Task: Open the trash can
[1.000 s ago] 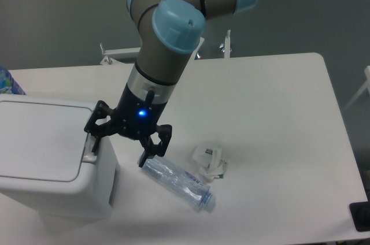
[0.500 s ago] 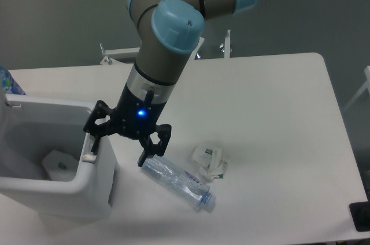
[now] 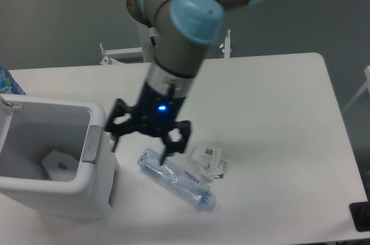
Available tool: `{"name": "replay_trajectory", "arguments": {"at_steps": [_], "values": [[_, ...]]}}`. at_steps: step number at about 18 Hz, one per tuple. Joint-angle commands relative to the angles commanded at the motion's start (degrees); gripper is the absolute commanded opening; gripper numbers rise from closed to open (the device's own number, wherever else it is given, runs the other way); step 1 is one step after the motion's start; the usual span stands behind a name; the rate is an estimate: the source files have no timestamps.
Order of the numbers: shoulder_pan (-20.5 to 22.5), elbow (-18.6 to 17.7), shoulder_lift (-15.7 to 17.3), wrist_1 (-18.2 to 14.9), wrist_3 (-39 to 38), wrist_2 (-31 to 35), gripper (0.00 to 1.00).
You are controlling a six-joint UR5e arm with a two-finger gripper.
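The trash can [image 3: 101, 190] is a boxy white bin at the table's front left. Its lid is swung up and mostly out of sight at the left edge, so the inside shows, with a white scrap [image 3: 58, 163] on the bottom. A grey push tab [image 3: 91, 143] sits on its right rim. My gripper [image 3: 140, 147] hangs just right of the bin, above the table, apart from the tab. It is open, one finger near the bin's right wall, the other over a clear plastic bottle [image 3: 176, 178].
Crumpled white paper [image 3: 209, 161] lies right of the bottle. A blue patterned object [image 3: 8, 82] shows at the left edge behind the bin. The white table [image 3: 277, 112] stretches to the right; a black item [image 3: 361, 216] sits at its front right corner.
The lid went from shut to swung open. My gripper then lifted off the push tab and moved right, away from the bin, and now hangs over the bottle's end.
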Motion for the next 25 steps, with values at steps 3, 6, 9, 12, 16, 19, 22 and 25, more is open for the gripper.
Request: {"name": "replay_trajectory", "arguments": {"at_steps": [3,6,9,12,16,19,22,25], "values": [[1.6,-1.0,-0.6,0.9,6.2,6.4,1.00],[2.8,-1.0,-2.4,0.9,14.2,12.7,1.00],[4.9,-1.2,-3.8,0.9,22.2,17.2,1.00],[7.6,-1.1,-5.4,1.0,27.8,18.3,1.00],[10.5,-0.4,-7.5,0.9,36.4,19.3,1.00],[11.6,-0.4,-8.0,0.4,43.9,22.4,1.00],[11.6,-0.5,-8.4,0.4,46.5,25.0,1.00],[11.4,-0.9,-8.5,0.0,47.1,28.0,1.00]]}}
